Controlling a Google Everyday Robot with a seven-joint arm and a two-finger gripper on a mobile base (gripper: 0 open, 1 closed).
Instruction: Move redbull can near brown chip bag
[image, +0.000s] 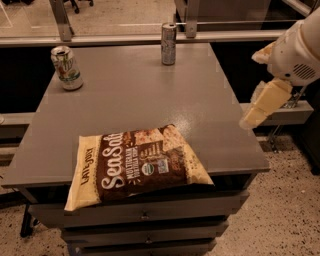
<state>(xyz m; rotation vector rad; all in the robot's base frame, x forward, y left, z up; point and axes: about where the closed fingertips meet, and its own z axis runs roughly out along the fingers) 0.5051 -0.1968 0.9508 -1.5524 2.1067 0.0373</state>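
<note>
The one camera looks down from high in front of the table (150, 95), tilted forward and facing the far rail (125, 39). It stands back enough to take in the whole tabletop, the drawer fronts (145, 216) below and the speckled floor (280, 210). The gripper (251, 119) hangs at the right side of the view, just off the table's right edge. From the gripper, the brown chip bag (137, 165) lies left and nearer the camera, the redbull can (169, 44) left and farther back, and the white-and-green can (66, 68) well to the left
</note>
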